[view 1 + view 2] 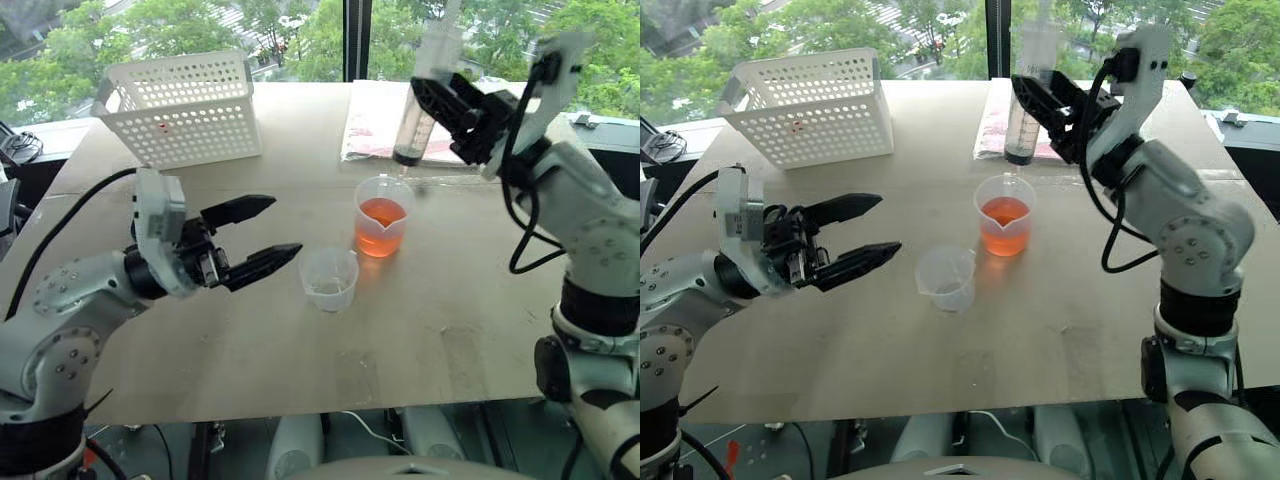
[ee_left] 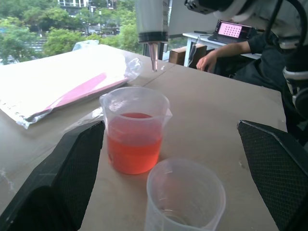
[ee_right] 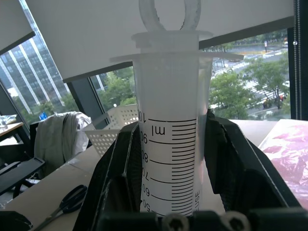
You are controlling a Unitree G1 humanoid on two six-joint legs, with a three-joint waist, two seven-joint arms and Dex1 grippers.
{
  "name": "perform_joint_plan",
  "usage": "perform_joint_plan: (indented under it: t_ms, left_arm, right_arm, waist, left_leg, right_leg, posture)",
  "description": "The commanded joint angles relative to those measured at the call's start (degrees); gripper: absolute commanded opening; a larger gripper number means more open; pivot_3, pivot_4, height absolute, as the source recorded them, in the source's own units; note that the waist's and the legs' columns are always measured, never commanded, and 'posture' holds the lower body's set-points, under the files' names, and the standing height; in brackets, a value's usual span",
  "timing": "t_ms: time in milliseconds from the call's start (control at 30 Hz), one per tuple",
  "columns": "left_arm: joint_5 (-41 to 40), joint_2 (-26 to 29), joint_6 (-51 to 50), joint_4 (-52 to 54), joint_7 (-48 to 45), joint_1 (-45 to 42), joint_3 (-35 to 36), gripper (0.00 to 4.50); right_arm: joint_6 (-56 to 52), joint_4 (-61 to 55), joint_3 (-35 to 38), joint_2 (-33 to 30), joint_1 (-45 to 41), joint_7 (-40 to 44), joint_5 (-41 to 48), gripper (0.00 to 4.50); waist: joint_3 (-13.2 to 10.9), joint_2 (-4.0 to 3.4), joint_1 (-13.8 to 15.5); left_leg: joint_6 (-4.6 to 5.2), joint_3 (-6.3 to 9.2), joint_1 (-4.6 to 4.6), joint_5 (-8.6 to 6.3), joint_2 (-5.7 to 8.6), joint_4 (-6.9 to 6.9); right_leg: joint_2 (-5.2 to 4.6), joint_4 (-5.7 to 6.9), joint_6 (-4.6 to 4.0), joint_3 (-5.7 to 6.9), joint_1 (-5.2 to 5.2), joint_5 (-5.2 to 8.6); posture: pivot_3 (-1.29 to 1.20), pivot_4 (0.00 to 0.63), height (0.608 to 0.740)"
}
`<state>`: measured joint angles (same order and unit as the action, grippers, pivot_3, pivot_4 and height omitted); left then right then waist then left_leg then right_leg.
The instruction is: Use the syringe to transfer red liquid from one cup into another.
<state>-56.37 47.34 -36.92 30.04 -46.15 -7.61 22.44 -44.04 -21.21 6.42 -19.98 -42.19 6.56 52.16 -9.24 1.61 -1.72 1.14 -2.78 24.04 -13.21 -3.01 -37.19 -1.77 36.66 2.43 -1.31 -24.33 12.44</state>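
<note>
My right gripper (image 1: 428, 100) is shut on the syringe (image 1: 424, 95), with a finger (image 3: 120, 173) on each side of the barrel. The syringe stands upright, tip down, in the air behind the taller cup (image 1: 382, 215). Its dark stopper sits low in the clear barrel. That spouted cup holds red liquid (image 1: 380, 228) in its lower half. Just in front of it and to its left stands the short small cup (image 1: 329, 278), which looks empty. Left of this cup my left gripper (image 1: 285, 227) hovers open, holding nothing, its fingers (image 2: 72, 178) pointing at both cups.
A white perforated basket (image 1: 185, 105) stands at the back left of the table. Behind the cups lies a clear bag (image 1: 375, 125) with something pink inside. Scissors (image 3: 67, 202) lie on a surface beyond the syringe. A person's hand (image 2: 209, 60) rests at a desk beyond the table.
</note>
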Motion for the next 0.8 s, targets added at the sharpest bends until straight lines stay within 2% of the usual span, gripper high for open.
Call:
perform_joint_plan:
  t_ms: [33,200,367,500,567,800]
  left_arm:
    - [2.71,-0.14,1.39,-1.26,3.71,-3.29,0.67,4.50]
    - [8.19,-2.21,2.03,-4.17,10.97,-12.57,-2.94,4.50]
    - [12.17,-2.54,-2.68,-6.14,17.23,-21.66,-7.97,4.50]
    - [14.97,-1.82,-6.28,-11.85,16.51,-30.74,-13.07,4.50]
    - [19.33,-2.42,-4.99,-17.00,14.87,-36.64,-17.41,4.50]
    - [28.29,-9.45,1.51,-31.88,6.92,-50.12,-26.37,4.50]
  right_arm:
    - [8.33,0.23,-2.65,0.47,3.05,5.44,-7.56,1.42]
    - [18.22,5.62,-8.76,3.14,8.87,9.97,-18.72,1.42]
    - [27.89,12.93,-12.74,6.51,10.86,12.44,-28.42,1.42]
    - [28.59,14.07,-12.85,8.30,10.61,12.01,-31.14,1.42]
    - [28.21,13.64,-12.75,8.95,10.71,12.05,-31.80,1.42]
    - [26.72,10.88,-12.85,10.03,11.90,12.76,-33.09,1.42]
  waist:
    - [0.00,0.00,0.13]
    - [0.00,0.01,0.75]
    - [0.00,0.02,0.87]
    - [-0.01,0.04,0.86]
    - [-0.02,0.06,1.08]
    - [-0.02,0.05,1.00]
  left_leg:
    - [0.00,-0.01,0.00,0.00,0.03,-0.01]
    - [-0.01,-0.04,0.00,0.01,0.31,-0.04]
    - [-0.02,-0.03,-0.03,0.01,0.33,-0.04]
    - [-0.03,-0.03,-0.01,0.02,0.33,-0.03]
    - [-0.03,0.03,-0.01,0.02,0.33,-0.04]
    - [-0.05,0.00,-0.02,0.03,0.38,-0.07]
  right_leg:
    - [-0.04,0.00,0.00,-0.02,0.00,0.00]
    - [-0.07,0.03,0.00,0.00,0.01,0.00]
    - [-0.03,0.09,0.01,-0.02,0.01,-0.01]
    - [-0.03,0.09,0.02,-0.02,0.00,-0.01]
    - [-0.02,0.11,0.01,0.05,0.00,-0.01]
    - [-0.05,0.09,0.02,0.04,0.06,-0.01]
  posture:
    - [0.00,0.150,0.740]
    - [0.00,0.150,0.740]
    - [0.00,0.150,0.740]
    - [0.00,0.150,0.740]
    - [0.00,0.150,0.740]
    - [0.00,0.150,0.740]
